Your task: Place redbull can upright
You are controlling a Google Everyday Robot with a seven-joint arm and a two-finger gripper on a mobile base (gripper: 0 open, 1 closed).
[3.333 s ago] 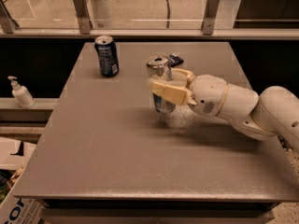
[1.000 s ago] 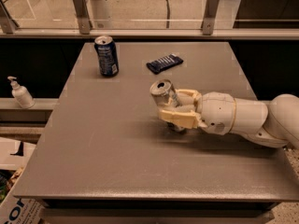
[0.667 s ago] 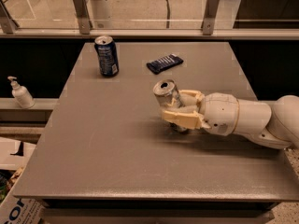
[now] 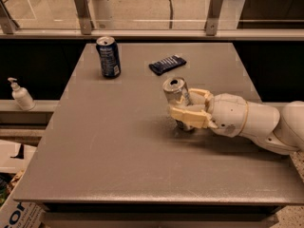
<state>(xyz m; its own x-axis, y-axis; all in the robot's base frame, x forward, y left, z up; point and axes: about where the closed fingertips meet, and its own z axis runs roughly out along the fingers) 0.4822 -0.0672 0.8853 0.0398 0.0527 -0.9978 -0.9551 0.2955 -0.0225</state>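
Silver and slim, the redbull can (image 4: 174, 93) sits between the fingers of the gripper (image 4: 184, 108), which reaches in from the right side of the view, low over the middle-right of the table (image 4: 114, 146). The jaws are clamped on the can's lower body, one cream finger in front and the other behind. The can stands nearly upright, its top tipped a little to the left. Its base looks to be at or just above the tabletop, but I cannot tell whether it rests flat. To finish well, I judge I should level the wrist until the can is plumb and press the base gently down. Then I part the jaws slowly and evenly so neither finger drags it. I would back out to the right, away from the dark packet (image 4: 167, 64) and the dark blue can (image 4: 109, 57), both well apart.
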